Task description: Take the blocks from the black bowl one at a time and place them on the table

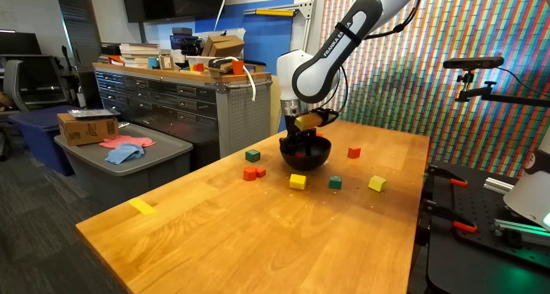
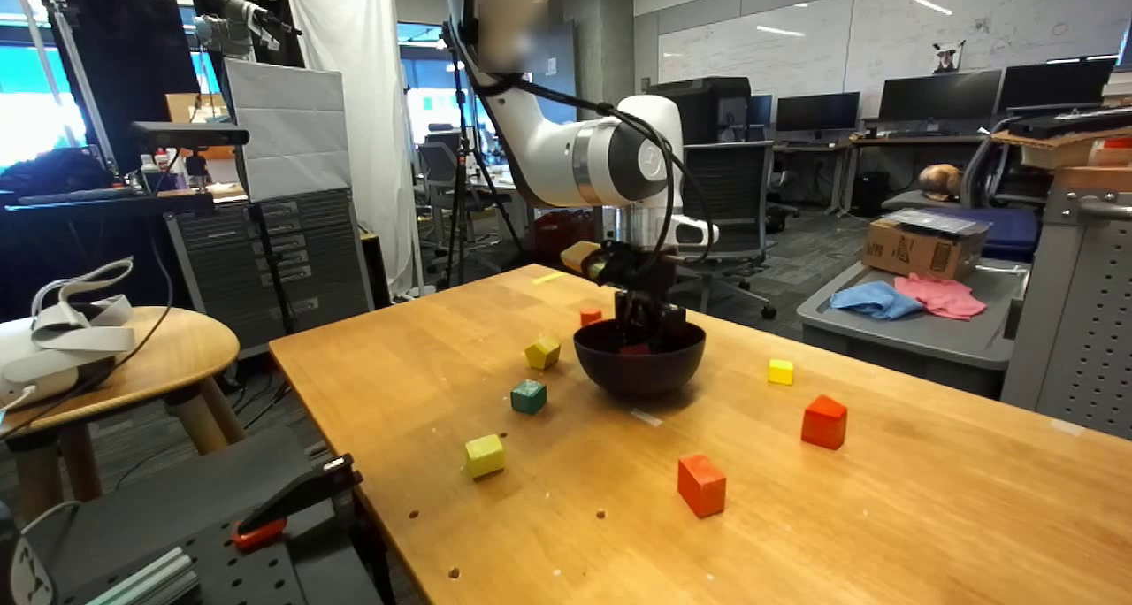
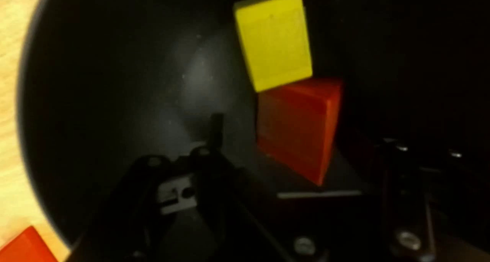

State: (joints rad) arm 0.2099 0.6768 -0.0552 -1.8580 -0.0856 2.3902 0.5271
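The curved wall of the black bowl point(image 2: 638, 373) is surrounding the gripper point(image 1: 299, 148), whose lower end is hanging inside the rim. Outside that rim, loose blocks point(image 1: 297, 182) are sitting around the gripper on the table point(image 1: 258, 242), while a broad stretch of its top is extending away toward the foreground in an exterior view. Inside the bowl, the fingers are standing apart, wider than the red block point(image 3: 293, 131) lying between them. A gap is separating one finger from this block, leaving it ungripped; shadow is hiding whether the opposite finger is touching it. Just off that space, a yellow block point(image 3: 275, 43) is lying beside the red.
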